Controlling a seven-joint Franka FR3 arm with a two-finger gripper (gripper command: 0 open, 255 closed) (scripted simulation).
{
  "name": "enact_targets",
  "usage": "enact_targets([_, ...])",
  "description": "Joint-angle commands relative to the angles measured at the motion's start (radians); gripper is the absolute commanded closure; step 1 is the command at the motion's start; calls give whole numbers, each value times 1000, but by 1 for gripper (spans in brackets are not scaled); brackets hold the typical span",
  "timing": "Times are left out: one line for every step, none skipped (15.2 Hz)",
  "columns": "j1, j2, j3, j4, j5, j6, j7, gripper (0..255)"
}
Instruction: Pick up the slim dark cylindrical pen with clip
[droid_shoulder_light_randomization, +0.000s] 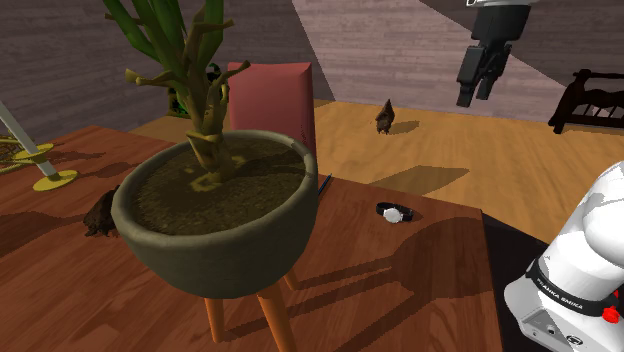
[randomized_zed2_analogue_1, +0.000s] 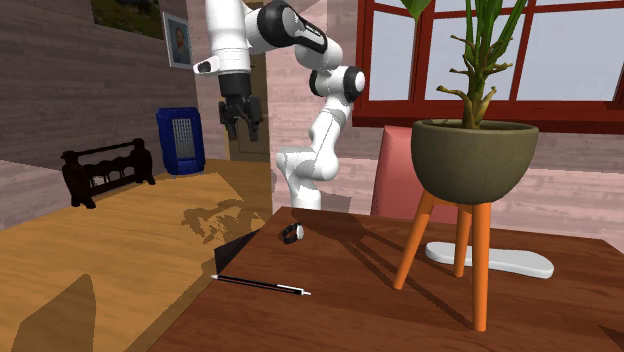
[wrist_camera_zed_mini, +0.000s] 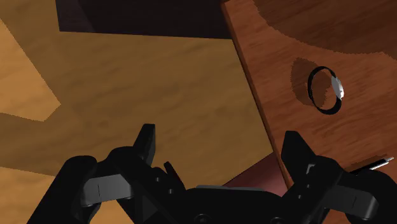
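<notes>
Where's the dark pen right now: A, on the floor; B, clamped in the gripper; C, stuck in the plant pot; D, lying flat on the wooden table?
D: the pen lies flat near the edge of the table, while the open gripper hangs high, well apart from it.

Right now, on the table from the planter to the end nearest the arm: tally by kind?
Dark pen: 1
Wristwatch: 1
Potted plant on orange legs: 1
Total: 3
</notes>
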Motion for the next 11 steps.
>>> enact_targets([0,0,0,0,0,0,0,0])
enact_targets([-2,-1,26,-12,22,9,46,0])
enact_targets([-5,0,52,-23,44,19,92,0])
enact_targets([-7,3,78,-32,66,30,138,0])
enact_targets([-9,8,105,-39,89,42,183,0])
enact_targets([-10,14,131,-45,111,55,229,0])
enact_targets([-12,23,158,-50,133,68,274,0])
enact_targets([-15,33,185,-52,154,82,319,0])
enact_targets([-17,46,211,-53,175,97,363,0])
enact_targets([-20,60,238,-53,196,113,408,0])
enact_targets([-22,76,265,-51,215,130,452,0])
